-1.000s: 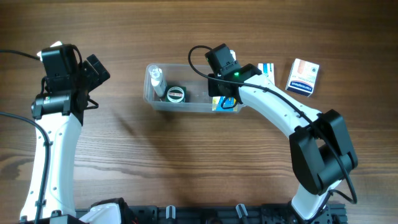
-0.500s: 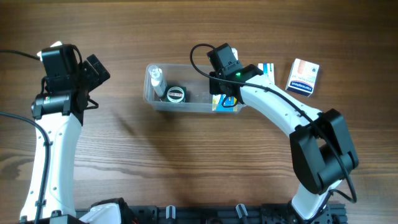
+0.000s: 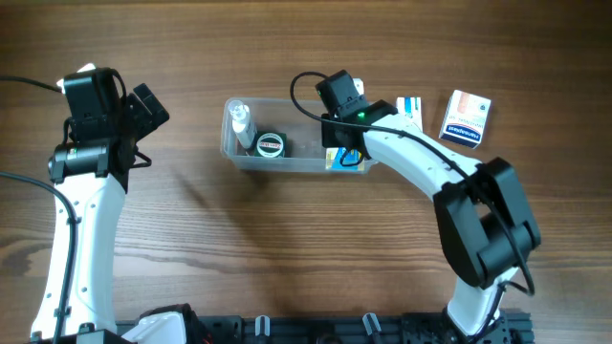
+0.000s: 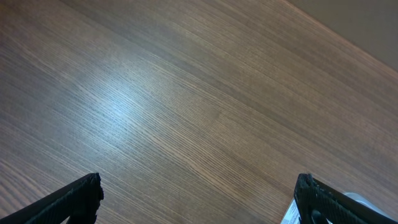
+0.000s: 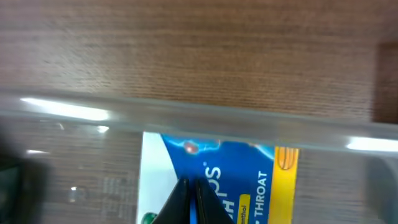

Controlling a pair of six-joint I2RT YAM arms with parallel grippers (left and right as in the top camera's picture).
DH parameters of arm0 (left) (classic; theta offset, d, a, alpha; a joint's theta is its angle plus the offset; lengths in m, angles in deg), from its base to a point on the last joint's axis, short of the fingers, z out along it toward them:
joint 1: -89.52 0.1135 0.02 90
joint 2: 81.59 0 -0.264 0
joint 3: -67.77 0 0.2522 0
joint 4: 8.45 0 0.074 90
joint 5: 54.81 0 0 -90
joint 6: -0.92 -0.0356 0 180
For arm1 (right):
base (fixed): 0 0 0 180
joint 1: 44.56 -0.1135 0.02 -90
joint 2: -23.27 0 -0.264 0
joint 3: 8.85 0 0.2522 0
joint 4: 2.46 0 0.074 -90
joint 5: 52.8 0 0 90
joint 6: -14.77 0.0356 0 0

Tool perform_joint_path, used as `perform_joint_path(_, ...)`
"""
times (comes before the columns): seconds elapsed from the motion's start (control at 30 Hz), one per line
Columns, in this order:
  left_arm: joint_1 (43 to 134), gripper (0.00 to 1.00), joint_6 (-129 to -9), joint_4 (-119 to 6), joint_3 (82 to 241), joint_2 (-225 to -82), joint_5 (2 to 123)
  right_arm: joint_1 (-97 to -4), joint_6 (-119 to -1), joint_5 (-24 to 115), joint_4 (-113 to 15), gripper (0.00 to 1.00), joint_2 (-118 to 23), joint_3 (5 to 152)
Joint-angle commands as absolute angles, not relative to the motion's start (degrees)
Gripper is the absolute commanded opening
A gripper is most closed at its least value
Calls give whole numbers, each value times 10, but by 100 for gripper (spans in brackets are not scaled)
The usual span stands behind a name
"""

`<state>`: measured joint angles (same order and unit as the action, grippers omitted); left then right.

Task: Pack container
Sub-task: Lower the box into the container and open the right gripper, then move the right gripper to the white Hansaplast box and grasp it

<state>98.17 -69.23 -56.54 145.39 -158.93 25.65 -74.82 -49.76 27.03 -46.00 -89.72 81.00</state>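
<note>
Wood-grain surface [image 3: 287, 248] carried every item, with wide bare areas at the front and on the left. The container [image 3: 287, 101] lay lengthwise near the middle of the far half, open top up so that items could be lowered straight in. A small bottle [image 3: 241, 122] occupied its left end and a green box with a round white label lay just beside the bottle; the middle of the container floor was bare. A blue-and-yellow box [image 3: 335, 161] sat at the right end, close against the near wall.

The right claw [image 5: 194, 196] hung over that box with its fingers pressed together, and nothing was pinched between them. The tips pointed at the printed face; contact could not be confirmed. The likely purpose was to press or nudge the box down against the wall, so the placing step appeared nearly complete.

The left claw [image 4: 198, 202] was spread wide over bare wood, well apart from the container and out of the working arm's path.

Two further items, a blue-and-white box [image 3: 411, 108] and an orange-and-white box [image 3: 467, 118], lay outside, to the right of the container. The next move probably called for a lift clear of the rim before any travel right: the rim and the nearer box left little side room.
</note>
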Motion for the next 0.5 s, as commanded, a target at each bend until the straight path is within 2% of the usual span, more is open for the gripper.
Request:
perform_joint_path(0.0, 984, 100, -691, -563, 1462, -1584, 257, -746, -498, 258, -459, 4, -905, 803)
perform_joint_path(0.47, 984, 100, -691, -563, 1462, -1584, 257, -746, -513, 272, -475, 4, -840, 810)
